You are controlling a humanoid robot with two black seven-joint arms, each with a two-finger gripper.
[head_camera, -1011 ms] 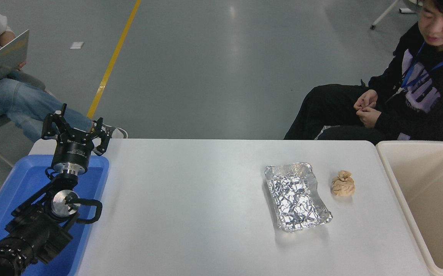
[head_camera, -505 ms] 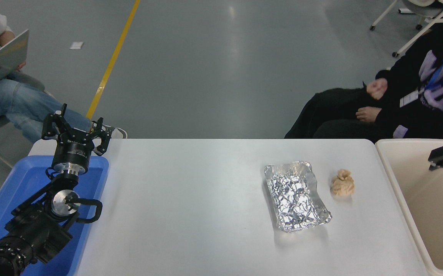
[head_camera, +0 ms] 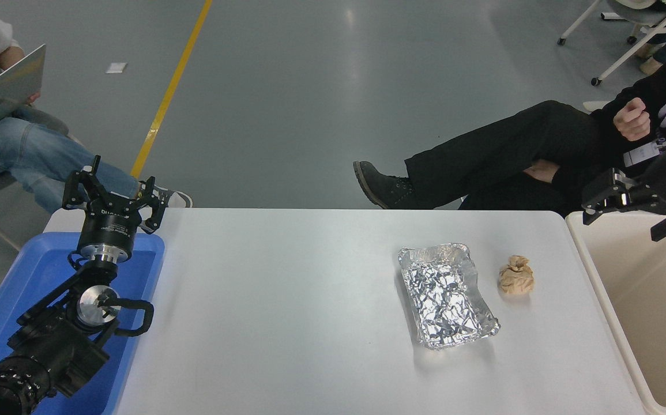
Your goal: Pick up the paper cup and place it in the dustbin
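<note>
The paper cup is not in view. The dustbin (head_camera: 601, 288), a large beige tub, stands off the table's right end and is cut by the picture's right edge; the part of its inside that shows holds nothing. My right gripper (head_camera: 627, 222) hangs over the dustbin's far left corner, its fingers (head_camera: 598, 199) spread and empty. My left gripper (head_camera: 111, 187) is parked at the lower left, open, above the blue bin.
A crinkled silver foil tray (head_camera: 447, 295) lies right of the table's middle, with a crumpled brown paper ball (head_camera: 516, 276) beside it. A blue bin (head_camera: 33, 271) sits at the left end. A person (head_camera: 540, 150) sits at the far right with a leg stretched out; another sits at the far left.
My right gripper has come in from the right edge, up and to the left, over the dustbin's far corner. The person on the right leaned back and stretched a leg out.
</note>
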